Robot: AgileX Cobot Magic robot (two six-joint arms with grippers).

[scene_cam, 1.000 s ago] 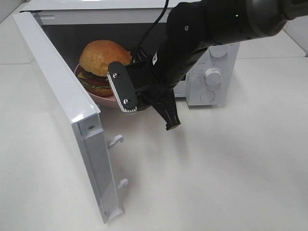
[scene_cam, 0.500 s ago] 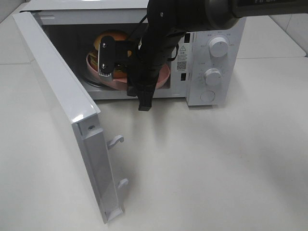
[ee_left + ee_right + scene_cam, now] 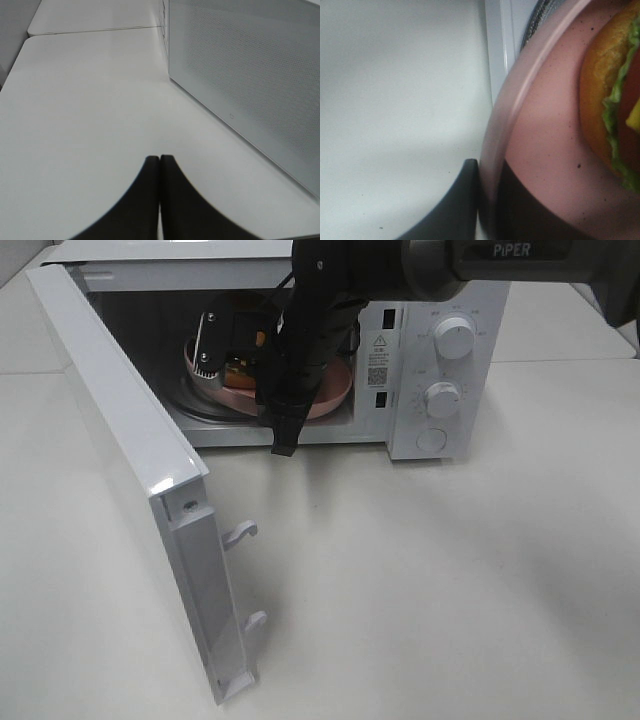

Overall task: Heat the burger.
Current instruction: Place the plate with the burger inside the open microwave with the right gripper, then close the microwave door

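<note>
The burger [image 3: 240,367] lies on a pink plate [image 3: 338,390] inside the open microwave [image 3: 440,390], mostly hidden behind my right arm. My right gripper [image 3: 285,420] reaches into the opening and is shut on the plate's near rim. The right wrist view shows that rim [image 3: 492,150] pinched between the dark fingers [image 3: 465,200], with the burger [image 3: 607,100] and its green lettuce close by. My left gripper [image 3: 160,157] is shut with nothing in it, hovering over the white table beside the microwave door [image 3: 240,75]. It does not show in the exterior high view.
The microwave door [image 3: 130,440] swings wide open to the left, its latch hooks [image 3: 242,532] sticking out over the table. Two knobs [image 3: 455,340] and a round button sit on the control panel at the right. White table [image 3: 450,590] spreads in front.
My right arm has carried the plate with the burger from just outside the opening back into the microwave cavity. The door has stayed where it was.
</note>
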